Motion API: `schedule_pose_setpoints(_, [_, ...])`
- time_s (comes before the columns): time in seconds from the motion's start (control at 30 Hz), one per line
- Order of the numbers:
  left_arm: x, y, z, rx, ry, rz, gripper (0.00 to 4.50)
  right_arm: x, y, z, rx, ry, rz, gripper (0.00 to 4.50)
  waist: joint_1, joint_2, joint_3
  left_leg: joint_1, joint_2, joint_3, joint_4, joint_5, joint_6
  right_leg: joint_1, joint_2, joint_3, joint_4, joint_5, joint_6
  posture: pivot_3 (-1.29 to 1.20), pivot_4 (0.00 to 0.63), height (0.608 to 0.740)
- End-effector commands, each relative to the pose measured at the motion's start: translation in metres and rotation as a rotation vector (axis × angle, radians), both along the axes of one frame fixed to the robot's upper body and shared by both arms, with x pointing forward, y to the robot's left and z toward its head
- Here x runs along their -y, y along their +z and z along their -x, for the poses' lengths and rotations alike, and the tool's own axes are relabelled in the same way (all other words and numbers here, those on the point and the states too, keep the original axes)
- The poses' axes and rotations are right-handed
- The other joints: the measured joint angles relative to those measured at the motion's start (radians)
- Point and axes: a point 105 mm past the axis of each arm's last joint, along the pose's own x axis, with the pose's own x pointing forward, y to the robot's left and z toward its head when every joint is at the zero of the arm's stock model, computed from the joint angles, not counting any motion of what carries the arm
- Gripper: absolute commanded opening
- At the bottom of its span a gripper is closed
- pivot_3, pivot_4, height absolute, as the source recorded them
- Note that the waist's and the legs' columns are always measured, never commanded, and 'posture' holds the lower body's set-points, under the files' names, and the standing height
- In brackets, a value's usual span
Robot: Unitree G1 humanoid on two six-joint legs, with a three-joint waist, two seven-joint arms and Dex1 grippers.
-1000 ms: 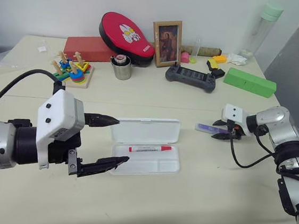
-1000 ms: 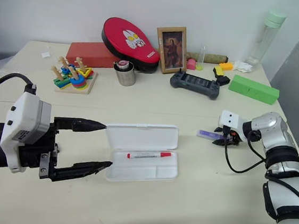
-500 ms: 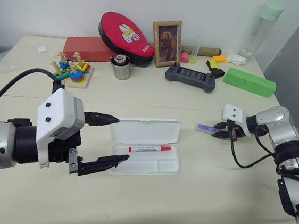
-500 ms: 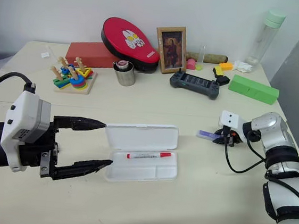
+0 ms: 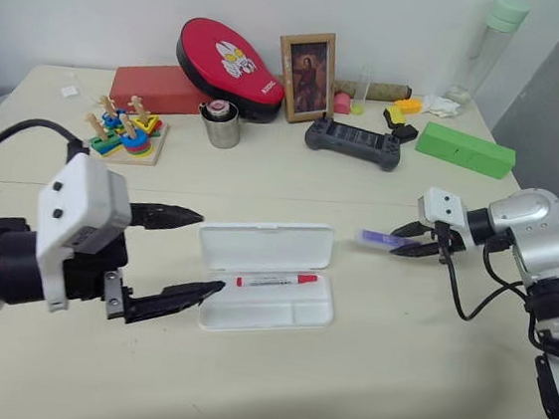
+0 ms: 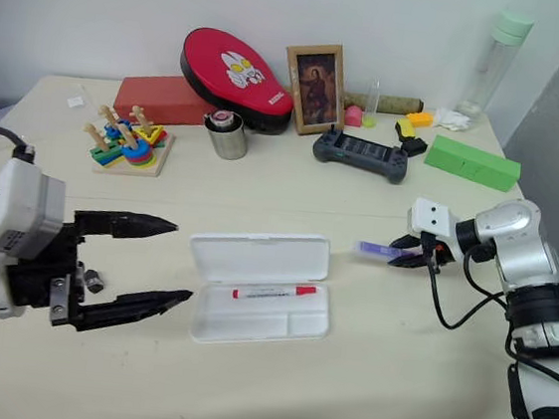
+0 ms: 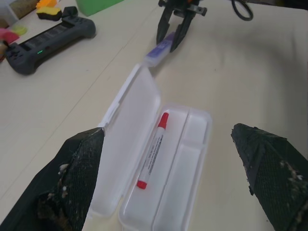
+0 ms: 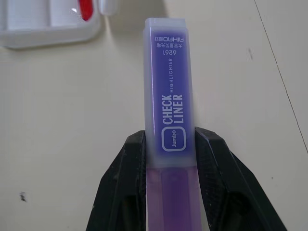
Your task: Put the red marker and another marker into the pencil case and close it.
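Left gripper [image 5: 187,256] hovers just left of the pencil case [image 5: 268,274], 2 fingers spread wide, holding nothing. One fingertip sits near the lid's left end, the other near the tray's left corner.

The pencil case lies open on the table [image 5: 362,378], lid folded back away from the robot and tray nearer it. The red marker [image 5: 277,280] is already in the tray's long compartment, lying lengthwise with its cap toward the right. The front compartment looks empty.

Right of the case, the right gripper [image 5: 414,241] has its 2 fingers pinching the purple-capped marker [image 5: 381,239] near one end; it looks lifted off the table. The right wrist view shows the fingers [image 8: 127,183] clamped on both sides of the body.

Key relation: the purple marker's long axis runs roughly parallel to the case's long side, free end pointing left at the case's right end. The tray lies left of and slightly nearer the robot than the fingers. The right arm holds it, so it likely carries it left over the tray. Lid closing is not yet done; the left gripper is nearer the lid.
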Motion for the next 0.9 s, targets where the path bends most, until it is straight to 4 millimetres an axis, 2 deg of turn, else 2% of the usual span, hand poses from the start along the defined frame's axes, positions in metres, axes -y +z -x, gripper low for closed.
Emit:
schedule_pose_setpoints(0.03, [-0.014, 0.005, 0.006, 0.011, 0.048, -0.044, 4.5, -0.017, 0.026, 0.023, 0.028, 0.135, -0.03, 1.05, -0.001, 0.0, 0.0, 0.0, 0.0, 0.0, 0.0, 0.0, 0.0, 0.0, 0.0, 0.0, 0.0, 0.0, 0.0, 0.0, 0.15, 0.74])
schedule_pose_setpoints(0.27, [-0.026, -0.015, 0.013, -0.038, 0.116, -0.093, 4.5, -0.058, 0.042, 0.063, 0.018, 0.31, -0.118, 1.05, 0.001, 0.0, 0.0, 0.0, 0.0, 0.0, 0.0, 0.0, 0.0, -0.001, 0.0, 0.0, 0.0, 0.0, 0.0, 0.0, 0.15, 0.74])
schedule_pose_setpoints(0.43, [-0.031, -0.022, 0.011, -0.042, 0.133, -0.114, 4.5, -0.087, 0.045, 0.088, -0.044, 0.39, -0.197, 1.05, 0.001, 0.0, 0.001, -0.001, 0.0, 0.0, 0.0, 0.0, 0.0, -0.001, 0.0, 0.0, 0.001, 0.0, 0.0, 0.0, 0.15, 0.74])
schedule_pose_setpoints(0.7, [-0.035, -0.026, 0.006, -0.044, 0.137, -0.128, 4.5, -0.146, 0.033, 0.085, -0.114, 0.285, -0.322, 1.05, -0.001, 0.0, 0.001, -0.001, 0.0, 0.0, 0.0, 0.0, 0.0, -0.003, 0.0, 0.0, 0.001, 0.0, -0.001, 0.0, 0.15, 0.74])
schedule_pose_setpoints(0.9, [-0.039, -0.027, 0.005, -0.051, 0.143, -0.144, 4.5, -0.167, 0.024, 0.08, -0.148, 0.216, -0.344, 1.05, 0.001, -0.001, 0.0, -0.004, 0.0, 0.0, 0.0, 0.0, 0.0, -0.005, 0.0, 0.0, 0.001, 0.0, -0.001, 0.0, 0.15, 0.74])
